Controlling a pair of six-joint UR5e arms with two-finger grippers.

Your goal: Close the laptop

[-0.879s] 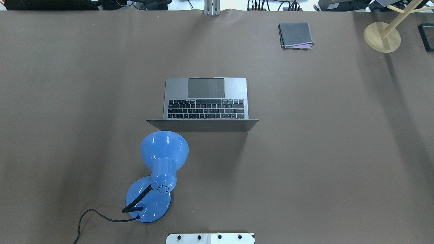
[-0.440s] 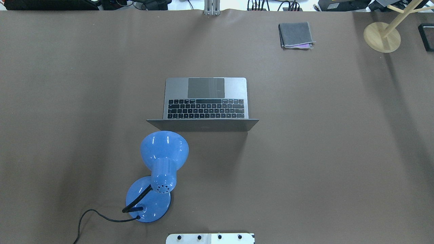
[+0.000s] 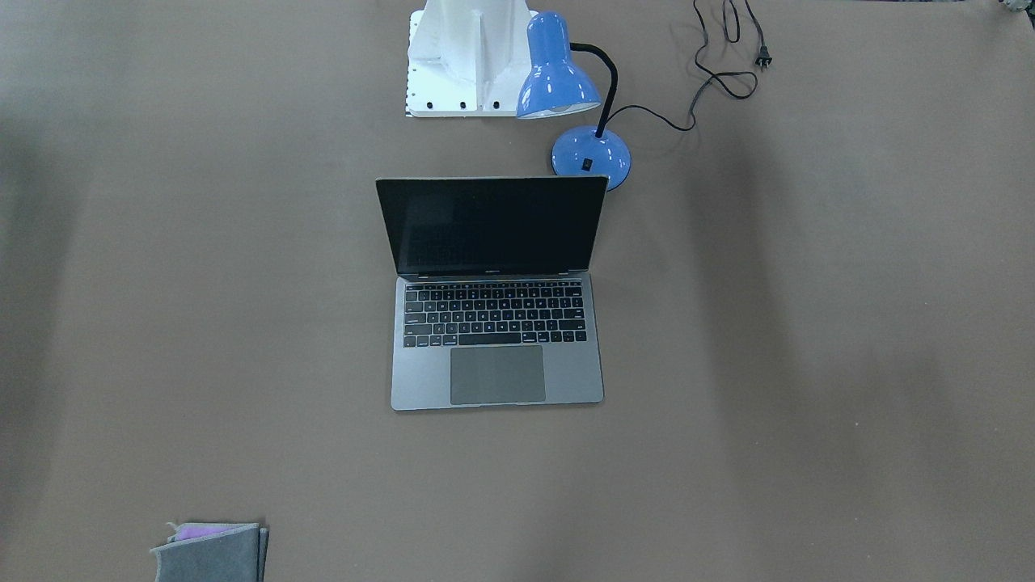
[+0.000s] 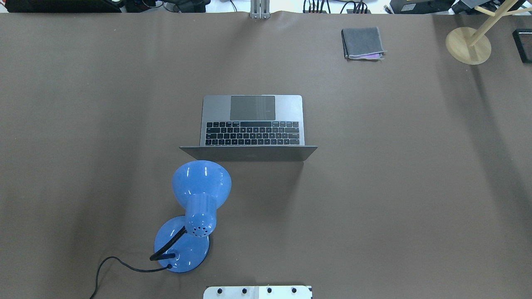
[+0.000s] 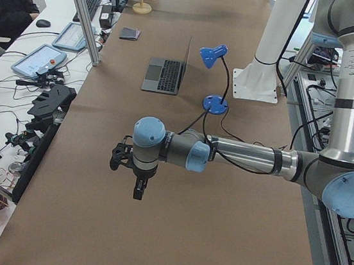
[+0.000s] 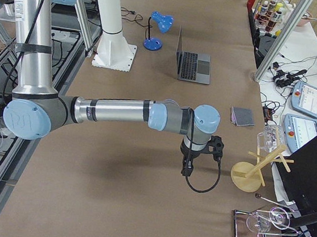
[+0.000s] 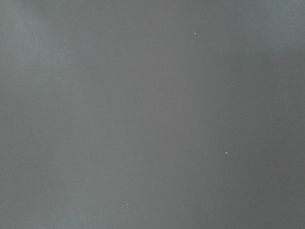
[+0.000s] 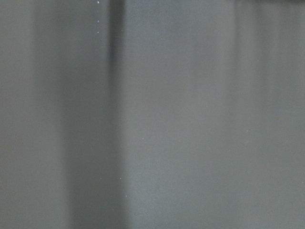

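Overhead, nothing has moved in the last second, so I've not started closing. The laptop (image 4: 252, 124) sits mid-table (image 4: 395, 187) with its lid up and the blue lamp (image 4: 195, 207) at its 7 o'clock. Only the side views show the left gripper (image 5: 138, 188) and right gripper (image 6: 187, 166), both well apart from it. I can't tell whether their fingers are parted or closed. The front view shows the black screen; the wrist cams probably show bare table.
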